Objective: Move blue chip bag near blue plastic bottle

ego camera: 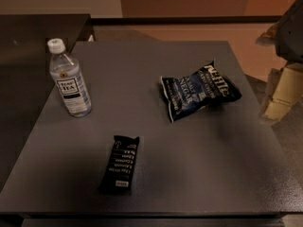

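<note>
Right of blue chip bag (200,91), gripper (279,96) hovers.

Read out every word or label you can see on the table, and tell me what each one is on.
"TEA": label of the blue plastic bottle; the line above it is blurred.
"kettle": blue chip bag.
"VINEGAR": same bag; the rest is too small.
Black bar wrapper: white text, unreadable.
Claw, at the right edge: no text.
</note>
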`<action>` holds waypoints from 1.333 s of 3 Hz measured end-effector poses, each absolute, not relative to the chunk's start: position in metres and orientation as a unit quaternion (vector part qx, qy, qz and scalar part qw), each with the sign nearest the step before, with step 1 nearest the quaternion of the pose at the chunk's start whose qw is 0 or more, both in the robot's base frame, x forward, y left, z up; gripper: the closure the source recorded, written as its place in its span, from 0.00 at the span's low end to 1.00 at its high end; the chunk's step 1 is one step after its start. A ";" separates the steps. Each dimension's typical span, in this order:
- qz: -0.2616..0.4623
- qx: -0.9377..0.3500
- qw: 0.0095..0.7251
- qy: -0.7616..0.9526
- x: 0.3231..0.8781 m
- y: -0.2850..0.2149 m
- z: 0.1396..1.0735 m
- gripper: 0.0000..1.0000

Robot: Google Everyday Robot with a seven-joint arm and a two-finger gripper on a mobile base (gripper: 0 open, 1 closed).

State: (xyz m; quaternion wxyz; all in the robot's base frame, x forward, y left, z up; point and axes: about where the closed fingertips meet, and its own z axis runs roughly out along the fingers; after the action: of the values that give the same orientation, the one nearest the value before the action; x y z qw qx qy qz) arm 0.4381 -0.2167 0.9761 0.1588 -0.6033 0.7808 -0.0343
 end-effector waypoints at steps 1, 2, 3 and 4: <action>-0.034 -0.603 0.159 0.781 0.438 -0.217 0.976 0.00; -0.024 -0.611 0.165 0.774 0.455 -0.207 0.970 0.00; -0.012 -0.623 0.173 0.763 0.489 -0.193 0.955 0.00; -0.002 -0.633 0.180 0.753 0.525 -0.181 0.938 0.00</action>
State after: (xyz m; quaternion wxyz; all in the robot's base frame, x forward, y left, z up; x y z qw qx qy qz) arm 0.5254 -0.1811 0.9380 0.1796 -0.6327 0.7533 -0.0017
